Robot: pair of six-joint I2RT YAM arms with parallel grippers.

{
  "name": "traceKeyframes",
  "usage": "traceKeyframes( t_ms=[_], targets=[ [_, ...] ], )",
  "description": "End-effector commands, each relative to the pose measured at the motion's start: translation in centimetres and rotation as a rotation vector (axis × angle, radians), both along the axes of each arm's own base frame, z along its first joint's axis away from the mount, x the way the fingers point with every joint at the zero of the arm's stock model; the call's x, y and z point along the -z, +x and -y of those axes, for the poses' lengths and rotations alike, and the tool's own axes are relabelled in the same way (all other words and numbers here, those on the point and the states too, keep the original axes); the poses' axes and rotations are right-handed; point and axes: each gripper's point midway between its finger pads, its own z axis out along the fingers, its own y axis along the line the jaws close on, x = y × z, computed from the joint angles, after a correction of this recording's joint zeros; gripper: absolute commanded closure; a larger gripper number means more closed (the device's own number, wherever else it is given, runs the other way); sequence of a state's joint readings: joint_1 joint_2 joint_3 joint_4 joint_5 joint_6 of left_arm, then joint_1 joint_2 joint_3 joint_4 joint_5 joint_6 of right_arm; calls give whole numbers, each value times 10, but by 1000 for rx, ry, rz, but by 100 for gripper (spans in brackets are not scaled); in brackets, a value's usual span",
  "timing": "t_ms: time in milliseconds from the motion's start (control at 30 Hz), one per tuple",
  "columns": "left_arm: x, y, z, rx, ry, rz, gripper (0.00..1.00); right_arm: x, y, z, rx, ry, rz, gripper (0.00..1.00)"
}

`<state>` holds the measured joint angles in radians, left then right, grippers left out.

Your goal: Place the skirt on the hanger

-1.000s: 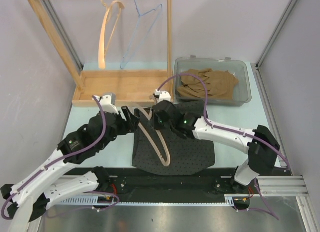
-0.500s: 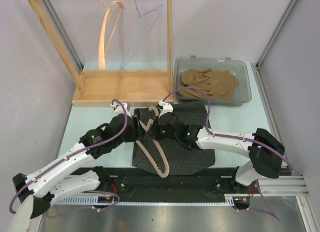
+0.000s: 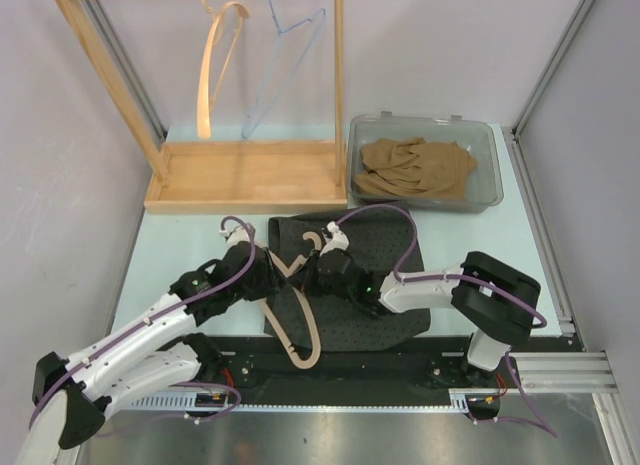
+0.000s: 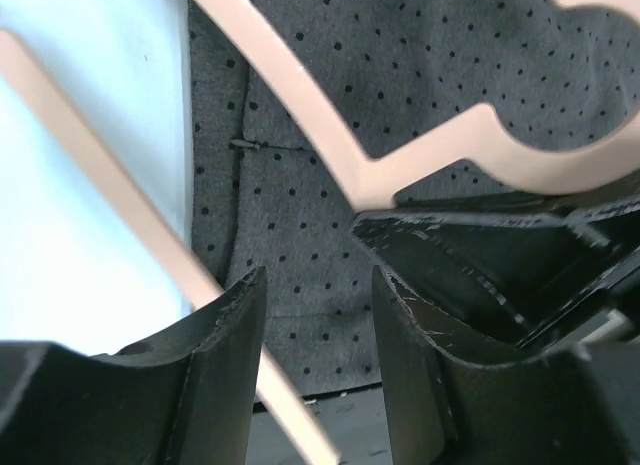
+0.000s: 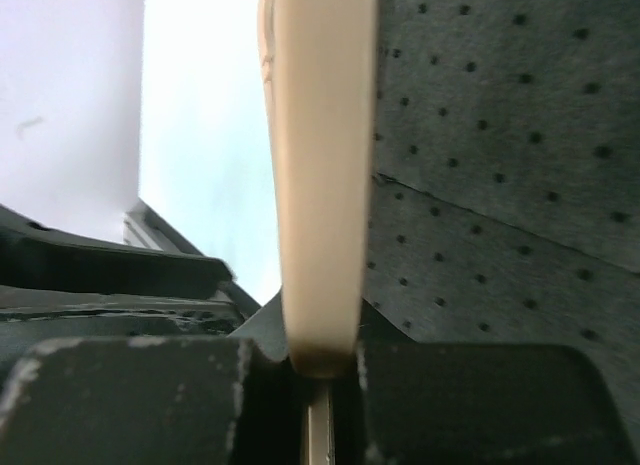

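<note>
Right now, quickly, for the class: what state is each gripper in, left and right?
Left gripper: open, jaws apart over the skirt, gripping nothing.
Right gripper: closed on the hanger.

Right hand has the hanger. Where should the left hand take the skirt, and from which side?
Probably the skirt at its left side edge, coming down from above on the table side. That edge lies flat with tabletop showing beside it, so one finger could slip under. The middle is covered by the hanger and the right hand.
</note>
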<state>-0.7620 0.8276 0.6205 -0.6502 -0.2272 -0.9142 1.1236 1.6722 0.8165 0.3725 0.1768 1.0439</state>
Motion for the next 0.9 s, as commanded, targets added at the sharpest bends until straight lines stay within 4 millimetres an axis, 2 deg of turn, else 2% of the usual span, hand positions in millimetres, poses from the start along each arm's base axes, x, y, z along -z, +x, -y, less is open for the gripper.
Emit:
traceKeyframes(
  t_ms=[0,100,267,367,500,600,867],
  targets=[
    [-3,7,8,-18,-64,4,50,-18,11,-16,83,134,31,100],
    [10,0,3,-12,-13,-58,50,-17,12,-17,105,138,37,100],
    [33,-15,-7,-11,44,-145,49,1,-3,-17,113,93,10,100],
    [47,-23,-7,-10,24,-177,49,7,-13,-22,90,109,-6,100],
    [57,-28,-1,10,-17,-185,50,13,-17,-29,74,140,-24,100],
    [68,-32,-5,11,0,-202,49,21,-18,-34,71,157,-46,100],
    [90,-41,-22,0,109,-258,33,33,-19,-32,77,139,-65,100]
  ],
)
